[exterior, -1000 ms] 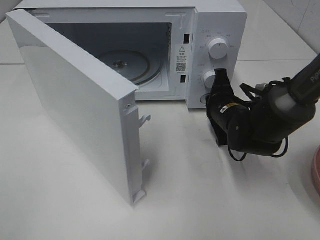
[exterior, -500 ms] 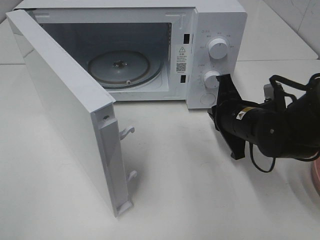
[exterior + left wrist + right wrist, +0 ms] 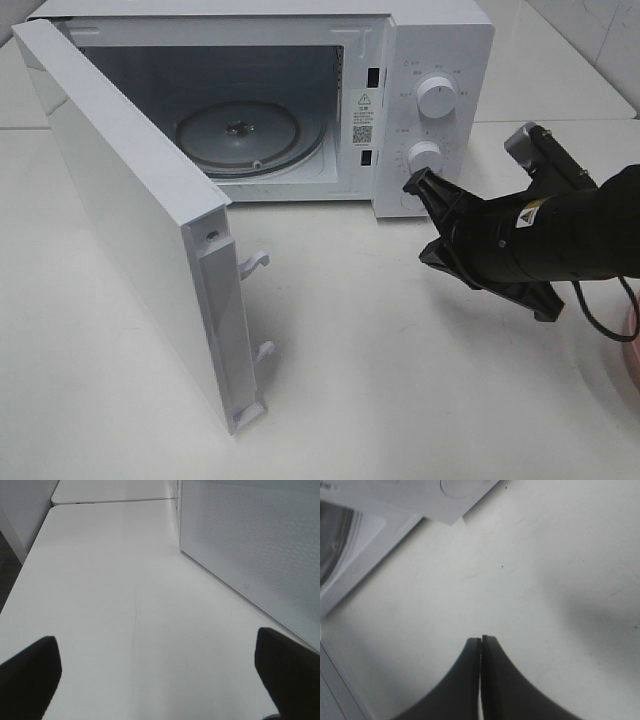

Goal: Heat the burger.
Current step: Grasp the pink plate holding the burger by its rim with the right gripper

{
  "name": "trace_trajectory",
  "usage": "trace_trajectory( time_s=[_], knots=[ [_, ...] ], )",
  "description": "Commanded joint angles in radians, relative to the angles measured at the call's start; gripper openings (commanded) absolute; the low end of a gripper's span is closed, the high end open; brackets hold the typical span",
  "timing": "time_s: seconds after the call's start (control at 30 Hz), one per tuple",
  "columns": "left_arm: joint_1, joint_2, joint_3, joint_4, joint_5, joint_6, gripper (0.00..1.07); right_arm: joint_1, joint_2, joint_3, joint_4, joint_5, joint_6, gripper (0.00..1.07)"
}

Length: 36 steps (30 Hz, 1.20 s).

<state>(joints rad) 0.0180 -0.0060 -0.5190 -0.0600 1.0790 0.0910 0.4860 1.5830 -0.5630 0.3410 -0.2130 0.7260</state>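
The burger is out of view in every frame. The white microwave (image 3: pixel 440 50) stands at the back with its door (image 3: pixel 120 200) swung wide open to the left. Its glass turntable (image 3: pixel 240 135) is bare. My right gripper (image 3: pixel 414 184) is shut with nothing in it, its tip just in front of the lower control panel, below the lower knob (image 3: pixel 423 155). In the right wrist view the right gripper (image 3: pixel 481 639) shows closed fingers over the white tabletop. My left gripper (image 3: pixel 156 642) is open above the table, beside a white meshed panel (image 3: pixel 250 540).
The curved edge of a pink plate (image 3: pixel 632 345) shows at the far right of the table. The open door's latch hooks (image 3: pixel 255 262) stick out toward the table's middle. An upper knob (image 3: pixel 437 97) sits on the control panel. White tabletop (image 3: pixel 400 380) lies in front.
The microwave door has swung further open to the left, baring the turntable. My right gripper turned and drew slightly off the lower panel, and its arm moved to the right.
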Motion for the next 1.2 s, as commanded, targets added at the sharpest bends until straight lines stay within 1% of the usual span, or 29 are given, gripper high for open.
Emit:
trace_trajectory(
  time_s=[0.03,0.1,0.17,0.2,0.23,0.3,0.37,0.4,0.43,0.57,0.73,0.77,0.83,0.87,1.0,1.03,1.07,1.1,1.17,1.2],
  knots=[
    [-0.006,-0.021,0.004,-0.006,-0.010,0.001,0.98,-0.008,-0.048,0.002,-0.018,0.102,-0.138,0.04],
    [-0.006,-0.021,0.004,-0.006,-0.010,0.001,0.98,-0.008,-0.091,0.001,-0.019,0.213,-0.270,0.04],
    [-0.006,-0.021,0.004,-0.006,-0.010,0.001,0.98,-0.008,-0.101,0.001,-0.019,0.242,-0.301,0.04],
    [-0.006,-0.021,0.004,-0.006,-0.010,0.001,0.98,-0.008,-0.126,0.001,-0.020,0.316,-0.371,0.04],
    [-0.006,-0.021,0.004,-0.006,-0.010,0.001,0.98,-0.008,-0.126,0.001,-0.020,0.316,-0.371,0.04],
    [-0.006,-0.021,0.004,-0.006,-0.010,0.001,0.98,-0.008,-0.157,0.001,-0.024,0.413,-0.484,0.04],
    [-0.006,-0.021,0.004,-0.006,-0.010,0.001,0.98,-0.008,-0.167,0.001,-0.027,0.446,-0.516,0.04],
    [-0.006,-0.021,0.004,-0.006,-0.010,0.001,0.98,-0.008,-0.183,0.001,-0.043,0.501,-0.564,0.04],
    [-0.006,-0.021,0.004,-0.006,-0.010,0.001,0.98,-0.008,-0.183,0.001,-0.043,0.501,-0.564,0.04],
    [-0.006,-0.021,0.004,-0.006,-0.010,0.001,0.98,-0.008,-0.225,0.001,-0.102,0.623,-0.670,0.06],
    [-0.006,-0.021,0.004,-0.006,-0.010,0.001,0.98,-0.008,-0.253,-0.022,-0.146,0.715,-0.701,0.07],
    [-0.006,-0.021,0.004,-0.006,-0.010,0.001,0.98,-0.008,-0.258,-0.049,-0.172,0.783,-0.701,0.08],
    [-0.006,-0.021,0.004,-0.006,-0.010,0.001,0.98,-0.008,-0.258,-0.066,-0.188,0.820,-0.701,0.08],
    [-0.006,-0.021,0.004,-0.006,-0.010,0.001,0.98,-0.008,-0.258,-0.098,-0.220,0.891,-0.701,0.09],
    [-0.006,-0.021,0.004,-0.006,-0.010,0.001,0.98,-0.008,-0.258,-0.136,-0.256,0.961,-0.701,0.11],
    [-0.006,-0.021,0.004,-0.006,-0.010,0.001,0.98,-0.015,-0.258,-0.149,-0.267,0.982,-0.701,0.12],
    [-0.006,-0.021,0.004,-0.006,-0.010,0.001,0.98,-0.043,-0.258,-0.163,-0.278,1.012,-0.701,0.15],
    [-0.006,-0.021,0.004,-0.006,-0.010,0.001,0.98,-0.043,-0.258,-0.163,-0.278,1.012,-0.701,0.15],
    [-0.006,-0.021,0.004,-0.006,-0.010,0.001,0.98,-0.099,-0.258,-0.169,-0.299,1.041,-0.709,0.22],
    [-0.006,-0.021,0.004,-0.006,-0.010,0.001,0.98,-0.099,-0.258,-0.169,-0.299,1.041,-0.709,0.22]
  ],
)
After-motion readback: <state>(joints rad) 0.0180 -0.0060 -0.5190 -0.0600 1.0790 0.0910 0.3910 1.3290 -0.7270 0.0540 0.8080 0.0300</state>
